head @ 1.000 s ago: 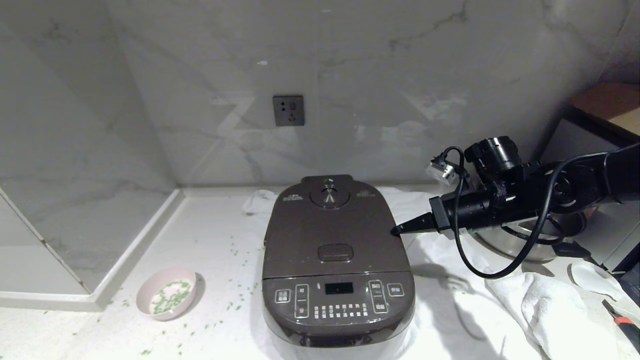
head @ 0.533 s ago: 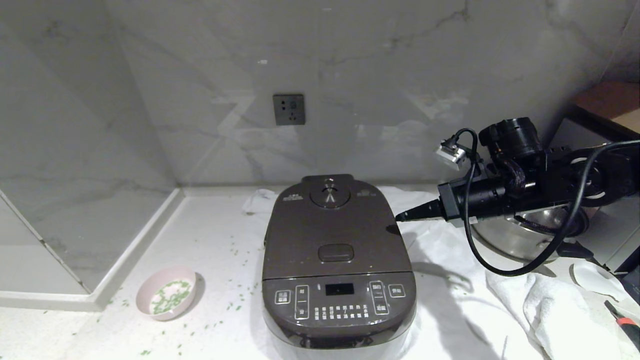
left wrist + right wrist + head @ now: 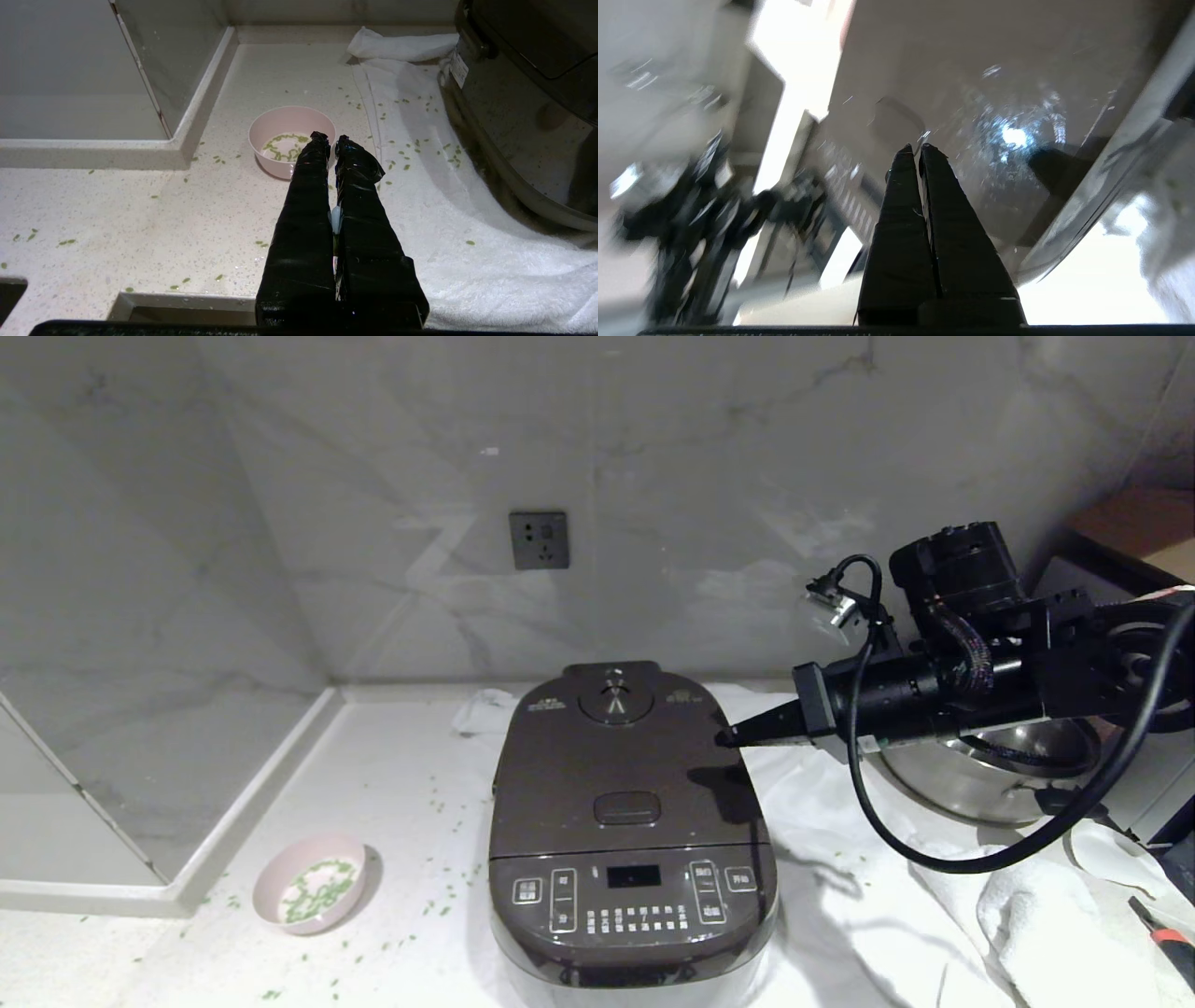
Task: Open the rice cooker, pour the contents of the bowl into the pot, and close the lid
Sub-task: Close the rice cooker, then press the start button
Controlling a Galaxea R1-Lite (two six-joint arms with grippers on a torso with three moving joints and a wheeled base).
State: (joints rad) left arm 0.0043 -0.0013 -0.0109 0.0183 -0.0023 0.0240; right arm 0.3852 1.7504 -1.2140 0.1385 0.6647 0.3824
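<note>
The dark brown-grey rice cooker [image 3: 630, 821] stands in the middle of the counter with its lid [image 3: 621, 761] down; the rectangular release button [image 3: 626, 806] [image 3: 896, 122] shows on top. The pot is hidden under the lid. My right gripper [image 3: 724, 738] [image 3: 914, 148] is shut and empty, reaching in from the right, its tip just above the lid's right edge. A pale pink bowl [image 3: 311, 881] [image 3: 286, 140] with green grains [image 3: 313, 885] [image 3: 285, 145] sits on the counter left of the cooker. My left gripper [image 3: 328, 138] is shut and empty, parked near the bowl.
A white towel [image 3: 934, 887] [image 3: 467, 224] lies under and right of the cooker. A shiny steel pan [image 3: 999, 775] stands behind my right arm. Loose green grains are scattered on the counter [image 3: 401, 784]. A raised ledge [image 3: 233, 821] and the marble wall bound the left and back.
My right gripper rose off the lid's right side, drew slightly right, then moved back left and now hovers higher over the lid's right edge. The lid, the bowl and my left arm stayed put.
</note>
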